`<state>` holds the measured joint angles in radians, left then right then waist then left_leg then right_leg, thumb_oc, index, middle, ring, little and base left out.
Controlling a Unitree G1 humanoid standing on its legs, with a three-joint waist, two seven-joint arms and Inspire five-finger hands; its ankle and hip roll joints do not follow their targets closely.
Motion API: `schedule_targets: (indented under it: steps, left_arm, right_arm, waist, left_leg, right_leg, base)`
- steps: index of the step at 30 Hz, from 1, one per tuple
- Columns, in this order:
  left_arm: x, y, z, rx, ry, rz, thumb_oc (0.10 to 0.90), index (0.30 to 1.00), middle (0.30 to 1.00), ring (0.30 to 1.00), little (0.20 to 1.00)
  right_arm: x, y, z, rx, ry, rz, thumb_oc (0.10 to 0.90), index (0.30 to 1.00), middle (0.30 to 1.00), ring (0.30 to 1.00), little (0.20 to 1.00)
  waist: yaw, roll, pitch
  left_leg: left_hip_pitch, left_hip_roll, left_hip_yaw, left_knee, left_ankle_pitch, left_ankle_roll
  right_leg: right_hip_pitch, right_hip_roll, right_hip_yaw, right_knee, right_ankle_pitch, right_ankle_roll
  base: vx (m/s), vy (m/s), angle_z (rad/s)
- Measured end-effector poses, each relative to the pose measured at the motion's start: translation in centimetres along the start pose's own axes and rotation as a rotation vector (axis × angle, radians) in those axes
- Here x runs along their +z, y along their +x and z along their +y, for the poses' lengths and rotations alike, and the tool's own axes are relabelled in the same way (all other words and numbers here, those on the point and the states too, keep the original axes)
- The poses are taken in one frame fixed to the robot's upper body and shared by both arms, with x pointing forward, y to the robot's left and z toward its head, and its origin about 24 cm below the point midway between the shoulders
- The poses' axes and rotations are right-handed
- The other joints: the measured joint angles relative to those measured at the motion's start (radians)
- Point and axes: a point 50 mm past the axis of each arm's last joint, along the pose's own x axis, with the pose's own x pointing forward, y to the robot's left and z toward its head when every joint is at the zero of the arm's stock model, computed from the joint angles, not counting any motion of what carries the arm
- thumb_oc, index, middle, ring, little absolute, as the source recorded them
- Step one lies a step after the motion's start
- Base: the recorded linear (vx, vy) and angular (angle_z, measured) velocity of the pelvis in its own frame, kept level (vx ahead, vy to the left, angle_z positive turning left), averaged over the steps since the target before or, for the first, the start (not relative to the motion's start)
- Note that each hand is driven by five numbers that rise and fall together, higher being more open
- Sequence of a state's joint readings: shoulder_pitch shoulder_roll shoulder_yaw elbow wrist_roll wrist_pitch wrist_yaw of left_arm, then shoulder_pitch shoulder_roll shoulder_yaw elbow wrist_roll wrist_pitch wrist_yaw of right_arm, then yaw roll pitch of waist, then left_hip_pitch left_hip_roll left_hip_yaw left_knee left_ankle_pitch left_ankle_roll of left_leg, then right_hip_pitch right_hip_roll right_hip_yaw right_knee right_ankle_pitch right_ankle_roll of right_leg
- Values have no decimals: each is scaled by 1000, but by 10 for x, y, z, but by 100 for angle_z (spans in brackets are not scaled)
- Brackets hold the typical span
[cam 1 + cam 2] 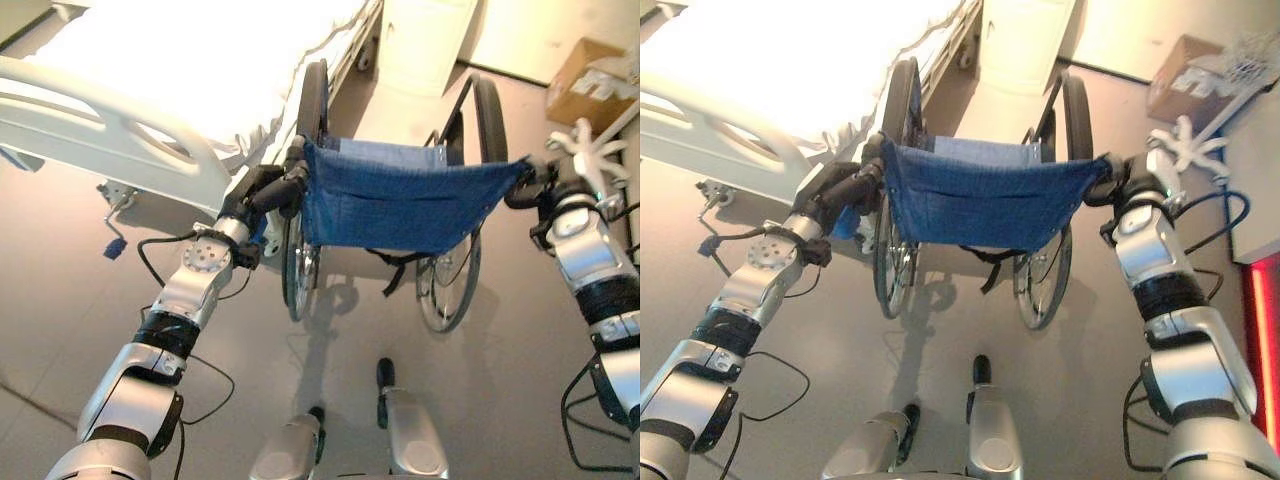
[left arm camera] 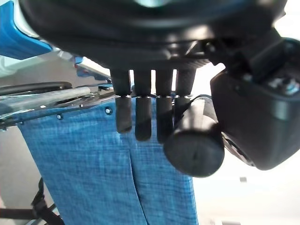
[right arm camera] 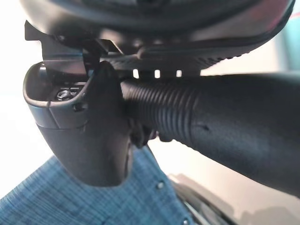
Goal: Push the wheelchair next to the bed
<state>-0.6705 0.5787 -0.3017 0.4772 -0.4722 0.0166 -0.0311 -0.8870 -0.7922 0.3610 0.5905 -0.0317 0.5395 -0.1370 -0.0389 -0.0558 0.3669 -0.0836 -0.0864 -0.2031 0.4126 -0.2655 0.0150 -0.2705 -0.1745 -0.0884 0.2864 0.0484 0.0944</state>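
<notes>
The wheelchair [image 1: 400, 205] has a blue cloth backrest and two large spoked wheels, and it stands just right of the white bed [image 1: 180, 70], its left wheel [image 1: 298, 270] close to the bed frame. At the backrest's left corner my left hand [image 1: 262, 192] is shut on the left push handle [image 2: 193, 145], fingers [image 2: 136, 117] curled over it. On the other side my right hand [image 1: 540, 185] is shut on the ribbed right push handle [image 3: 211, 126], thumb [image 3: 84, 136] wrapped against it.
The bed's white footboard [image 1: 110, 140] juts out at the left, with a blue crank [image 1: 114, 245] hanging below it. A white cabinet [image 1: 425, 40] stands beyond the wheelchair. A cardboard box [image 1: 590, 75] and a white star-shaped stand base [image 1: 590, 150] sit at the right.
</notes>
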Motion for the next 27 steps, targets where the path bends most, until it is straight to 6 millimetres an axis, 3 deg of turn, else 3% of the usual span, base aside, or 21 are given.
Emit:
schedule_targets:
  steps: [1,3,4,5,9,14,16,17,18,19,20,21,22,23,24,26,27]
  left_arm:
    - [3,2,-1,1,1,-2,400,300,300,300,300]
    - [6,7,-7,4,-23,-12,400,300,300,300,300]
    - [7,8,-7,7,-26,-15,400,300,300,300,300]
    - [10,10,-6,14,-31,-26,400,300,300,300,300]
    - [11,13,-7,30,-36,-28,400,300,300,300,300]
    - [-4,11,-8,49,-66,23,400,300,300,300,300]
    - [-12,9,-8,58,-68,57,400,300,300,300,300]
    - [-17,9,-10,64,-74,82,400,300,300,300,300]
    - [-21,10,-12,63,-83,102,400,300,300,300,300]
    - [-34,6,-15,76,-94,153,400,300,300,300,300]
    - [-40,3,-14,83,-92,176,400,300,300,300,300]
    - [-53,-5,-8,86,-69,223,400,300,300,300,300]
    - [-62,-11,-9,74,-53,254,400,300,300,300,300]
    - [-65,-13,-10,67,-45,265,400,300,300,300,300]
    - [-71,-17,-9,59,-36,293,400,300,300,300,300]
    - [-74,-22,-4,46,-36,300,400,300,300,300,300]
    - [-69,-21,-2,32,-27,287,400,300,300,300,300]
  right_arm:
    - [2,0,0,9,1,-3,400,300,300,300,300]
    - [6,3,-7,-11,6,-2,400,300,300,300,300]
    - [8,3,-10,-17,8,-6,400,300,300,300,300]
    - [14,4,-13,-28,12,-19,400,300,300,300,300]
    - [16,4,-15,-32,14,-22,400,300,300,300,300]
    - [12,4,-4,-4,-10,-3,400,300,300,300,300]
    - [9,4,4,18,-16,10,400,300,300,300,300]
    - [9,4,8,26,-24,21,400,300,300,300,300]
    - [9,3,13,34,-34,29,400,300,300,300,300]
    - [6,2,27,52,-48,50,400,300,300,300,300]
    - [4,1,32,60,-52,53,400,300,300,300,300]
    - [4,-2,44,85,-78,51,400,300,300,300,300]
    - [2,-3,51,102,-95,59,400,300,300,300,300]
    - [1,-5,57,116,-101,61,400,300,300,300,300]
    - [-5,-7,60,123,-114,70,400,300,300,300,300]
    - [-10,-10,63,146,-119,69,400,300,300,300,300]
    - [-9,-9,58,145,-117,63,400,300,300,300,300]
  waist:
    - [-12,2,-3]
    - [-18,17,-3]
    - [-24,26,-3]
    - [-31,39,-2]
    - [-32,49,-3]
    - [-45,61,-21]
    - [-51,48,-36]
    - [-43,41,-37]
    - [-29,40,-36]
    - [5,34,-31]
    - [21,34,-29]
    - [40,56,-26]
    - [61,95,-9]
    - [81,114,-2]
    - [98,146,2]
    - [141,158,0]
    - [165,157,3]
  left_leg:
    - [11,70,77,-49,10,-14]
    - [44,145,141,-120,31,-48]
    - [52,159,145,-146,40,-63]
    - [57,171,156,-174,69,-102]
    - [86,178,151,-211,82,-109]
    - [148,207,121,-243,92,-125]
    - [78,187,112,-98,101,-152]
    - [-44,166,97,145,141,-202]
    - [-149,156,95,337,226,-226]
    - [-306,136,97,517,313,-191]
    - [-328,134,107,484,311,-181]
    - [-341,126,128,326,312,-182]
    - [-316,147,157,139,322,-185]
    - [-307,159,175,76,333,-187]
    - [-286,174,186,-64,356,-219]
    - [-262,167,178,-293,369,-238]
    - [-291,157,208,-279,360,-222]
  right_leg:
    - [9,9,-39,-10,-10,-19]
    - [9,14,-87,-10,-24,-41]
    - [9,18,-95,-8,-26,-43]
    - [2,23,-99,-6,-29,-44]
    - [13,32,-99,-4,-38,-44]
    - [30,57,-115,59,-108,-55]
    - [39,66,-110,71,-148,-73]
    - [52,77,-88,61,-156,-93]
    - [59,94,-59,64,-157,-109]
    - [94,94,-28,64,-158,-125]
    - [113,93,-31,62,-160,-128]
    - [168,119,-30,36,-172,-120]
    - [242,145,-48,0,-165,-129]
    - [276,154,-70,-3,-162,-138]
    - [326,171,-115,-16,-171,-151]
    - [341,177,-118,-35,-166,-151]
    - [341,164,-117,-59,-147,-135]
  base:
    - [46,-41,42]
    - [101,-57,26]
    - [148,-70,12]
    - [177,-85,4]
    - [251,-118,-1]
    - [275,-142,10]
    - [367,-275,26]
    - [350,-191,6]
    - [432,-74,-33]
    - [567,72,-58]
    - [735,158,-91]
    - [876,259,-93]
    - [662,206,-98]
    - [681,295,-95]
    - [406,212,-75]
    - [376,384,-95]
    - [325,446,-95]
